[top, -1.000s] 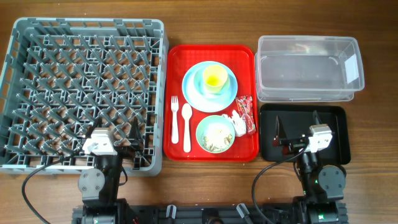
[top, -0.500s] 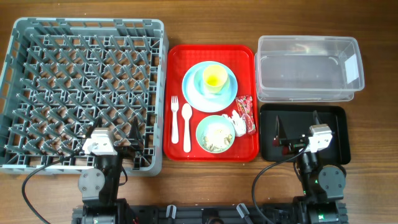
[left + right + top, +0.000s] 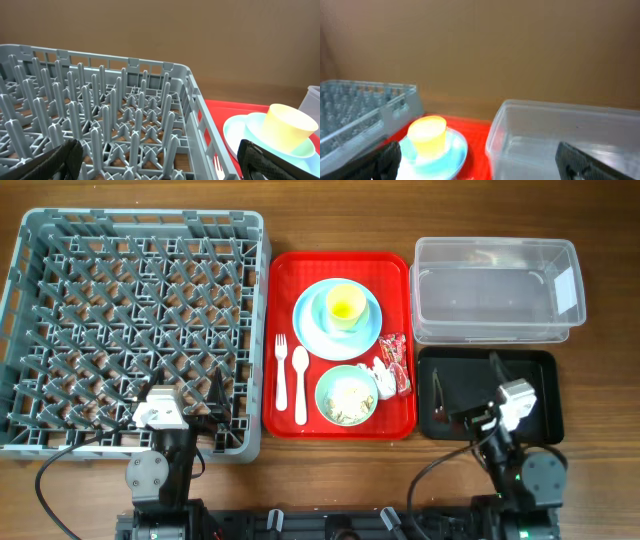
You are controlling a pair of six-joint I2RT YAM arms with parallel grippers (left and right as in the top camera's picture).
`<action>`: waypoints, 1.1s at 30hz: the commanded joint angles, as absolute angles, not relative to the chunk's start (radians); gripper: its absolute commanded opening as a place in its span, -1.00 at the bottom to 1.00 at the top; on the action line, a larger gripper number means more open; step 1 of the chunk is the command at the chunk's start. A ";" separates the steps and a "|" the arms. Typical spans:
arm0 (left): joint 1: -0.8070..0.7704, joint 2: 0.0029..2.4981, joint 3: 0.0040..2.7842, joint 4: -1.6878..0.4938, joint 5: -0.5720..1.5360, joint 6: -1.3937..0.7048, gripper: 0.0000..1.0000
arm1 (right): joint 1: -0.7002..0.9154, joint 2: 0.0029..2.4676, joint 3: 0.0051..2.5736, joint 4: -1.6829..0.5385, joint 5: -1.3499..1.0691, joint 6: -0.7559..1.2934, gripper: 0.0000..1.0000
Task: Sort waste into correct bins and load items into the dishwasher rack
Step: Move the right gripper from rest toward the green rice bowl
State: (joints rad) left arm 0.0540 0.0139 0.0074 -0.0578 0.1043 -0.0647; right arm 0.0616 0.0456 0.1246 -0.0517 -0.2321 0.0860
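Holds left fingers (image 3: 55, 161) wide apart and empty over near edge of grey dishwasher rack (image 3: 135, 320). Holds right fingers (image 3: 582, 162) wide apart and empty above black tray (image 3: 535, 370), just in front of clear tub (image 3: 495, 290). On red tray (image 3: 285, 275) between rack and bins: yellow cup (image 3: 344, 304) on light blue plate (image 3: 318, 332), fork (image 3: 281, 370) beside spoon (image 3: 300, 385), mint-green bowl (image 3: 347, 395) with food scraps, wrappers (image 3: 392, 365) just beside it.

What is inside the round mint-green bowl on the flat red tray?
Loose whitish rice-like food scraps lie in the round mint-green bowl. They cover most of its bottom, so anything lying underneath them cannot be seen.
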 commanded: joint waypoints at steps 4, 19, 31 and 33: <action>0.061 0.007 0.006 -0.065 0.130 -0.067 1.00 | 0.057 0.378 0.676 -0.352 -0.279 0.117 0.99; 0.061 0.007 0.006 -0.065 0.130 -0.068 1.00 | 0.059 0.942 1.223 -1.011 -0.599 0.159 -0.13; 0.061 0.007 0.006 -0.065 0.131 -0.067 1.00 | 0.059 0.826 1.154 -1.236 -0.522 0.159 -0.56; 0.061 0.007 0.006 -0.065 0.130 -0.067 1.00 | 0.059 0.783 1.136 -1.237 -0.523 0.160 -0.56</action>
